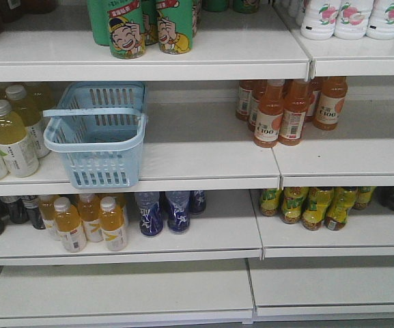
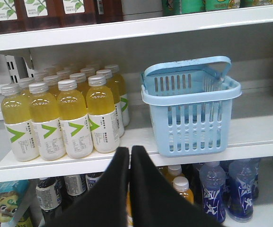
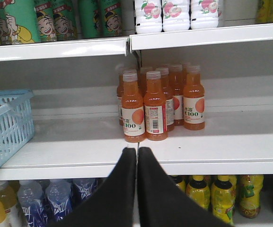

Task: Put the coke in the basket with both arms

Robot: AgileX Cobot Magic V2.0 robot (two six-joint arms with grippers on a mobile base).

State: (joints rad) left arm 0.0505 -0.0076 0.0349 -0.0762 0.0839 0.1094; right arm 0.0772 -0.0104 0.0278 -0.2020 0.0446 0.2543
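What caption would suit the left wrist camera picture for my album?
Shut black left gripper faces a light blue slotted plastic basket beside yellow-drink bottles on a white shelf.

Flat, cool white light falls from above in all three views, with a faint green cast in the front view. The white shelf boards (image 1: pixel 203 160) come out bright, and the white bottles (image 1: pixel 350 17) at 1 o'clock nearly wash out. Shade under each board darkens the lower rows. In the wrist views the left gripper (image 2: pixel 129 150) and right gripper (image 3: pixel 137 150), at 6 o'clock, are featureless black with soft-edged jaws. Glare lies on the upper shelf lip (image 3: pixel 89 47) at 11 o'clock. Fine grain softens everything.
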